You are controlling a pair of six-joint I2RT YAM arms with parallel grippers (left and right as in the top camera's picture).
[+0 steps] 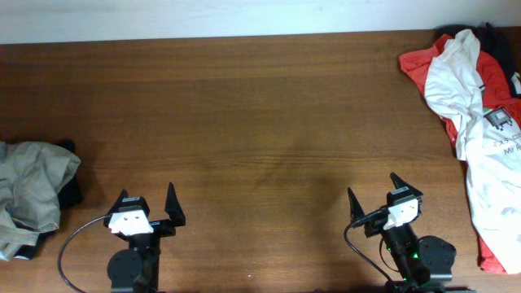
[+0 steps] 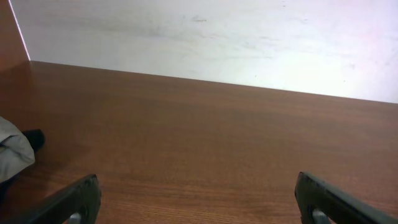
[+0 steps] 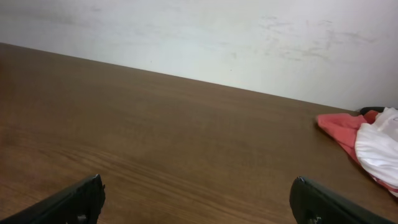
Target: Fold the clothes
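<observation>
The khaki grey-green garment [image 1: 31, 194] lies crumpled at the table's left edge, on top of a black garment [image 1: 72, 192]. A corner of the khaki garment shows at the left edge of the left wrist view [image 2: 11, 154]. My left gripper [image 1: 148, 203] is open and empty near the front edge, to the right of the khaki garment and apart from it; its fingers frame bare wood in the left wrist view [image 2: 198, 196]. My right gripper [image 1: 376, 194] is open and empty at the front right, also over bare wood [image 3: 198, 198].
A white printed T-shirt [image 1: 480, 106] lies over a red garment [image 1: 423, 69] along the right edge of the table; both show at the right of the right wrist view [image 3: 373, 140]. A white wall [image 2: 217, 37] runs behind the wooden table [image 1: 260, 122].
</observation>
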